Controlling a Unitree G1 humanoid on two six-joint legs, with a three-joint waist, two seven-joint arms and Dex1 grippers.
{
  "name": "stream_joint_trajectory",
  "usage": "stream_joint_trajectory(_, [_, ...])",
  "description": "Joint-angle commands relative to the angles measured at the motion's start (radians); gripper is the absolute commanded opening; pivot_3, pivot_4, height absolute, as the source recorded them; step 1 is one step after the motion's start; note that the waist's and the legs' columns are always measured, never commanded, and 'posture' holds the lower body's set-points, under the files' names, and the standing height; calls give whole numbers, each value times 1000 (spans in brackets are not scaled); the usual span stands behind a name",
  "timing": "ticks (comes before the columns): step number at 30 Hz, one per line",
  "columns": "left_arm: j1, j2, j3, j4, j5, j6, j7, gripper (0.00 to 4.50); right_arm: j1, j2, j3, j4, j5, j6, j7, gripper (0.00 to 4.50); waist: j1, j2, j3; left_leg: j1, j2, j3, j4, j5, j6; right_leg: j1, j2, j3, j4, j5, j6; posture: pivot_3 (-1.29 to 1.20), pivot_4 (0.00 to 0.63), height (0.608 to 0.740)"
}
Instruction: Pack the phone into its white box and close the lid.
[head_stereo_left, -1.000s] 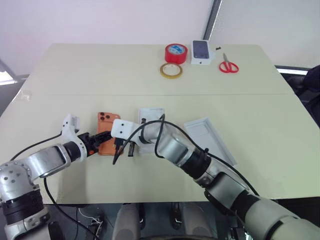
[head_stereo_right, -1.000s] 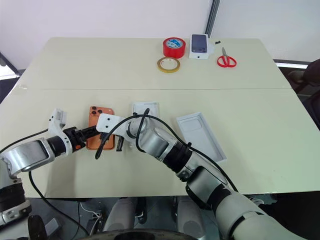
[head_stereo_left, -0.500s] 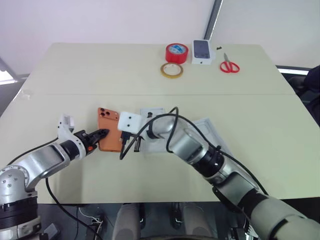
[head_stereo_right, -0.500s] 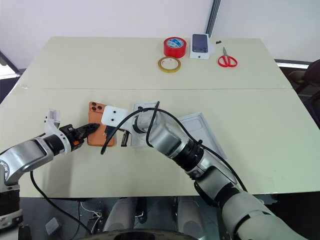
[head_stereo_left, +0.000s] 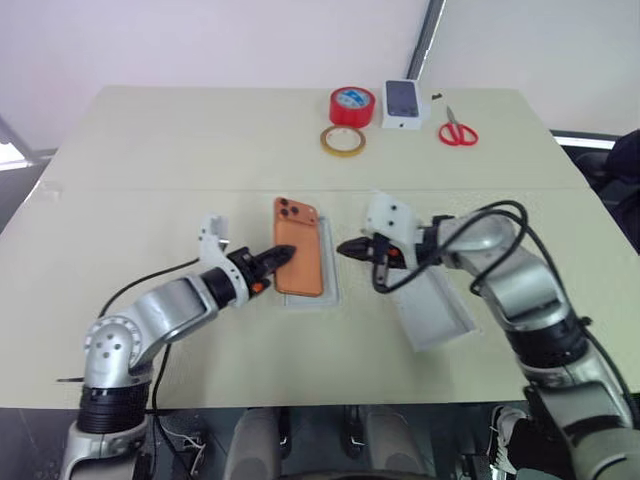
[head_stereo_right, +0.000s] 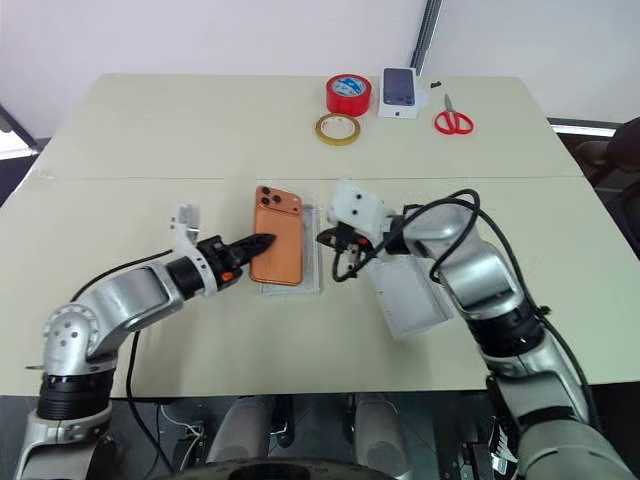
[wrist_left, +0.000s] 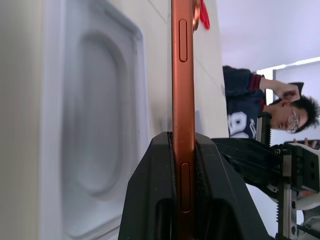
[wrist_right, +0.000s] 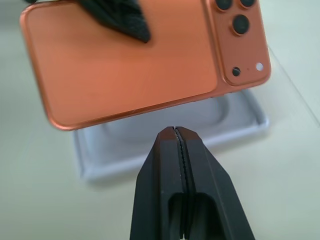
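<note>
Pinching phone (head_stereo_left: 301, 259) edgewise, left pincer (head_stereo_left: 281, 256)

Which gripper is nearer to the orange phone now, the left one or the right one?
Left. The left gripper is clamped on the phone edge; the right gripper, shut, points at the opposite edge, not touching.

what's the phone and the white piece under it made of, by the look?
Phone: looks like metal with a matte brushed orange finish, judging by the soft sheen and fine grain on its back; could be coated glass. White insert beneath it: probably moulded pulp or thin plastic, matte, going by its rounded oval recess and soft formed edges.
</note>
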Motion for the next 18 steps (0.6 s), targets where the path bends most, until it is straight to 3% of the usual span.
stream_joint_trajectory(1, [-31,-16,-22,29,45,-27,-29,124,31,-41,-58,-55,53,-10,9,0,0,0,0,2,0,0,0,0,0,2,1,0,0,0,0,0,150,740])
stream_joint_trajectory(4, [-57,-32,-44,73,83,-22,-48,124,60,-68,-75,-50,53,-13,-21,0,2,0,1,11,1,0,-1,0,0,11,1,0,-5,0,0,0,150,740])
stream_joint_trajectory(18, [-95,-45,-47,143,156,8,-96,124,89,-114,-98,-12,89,-59,-53,0,7,0,1,11,1,1,-1,-2,3,12,-3,0,-8,-1,0,0,150,740])
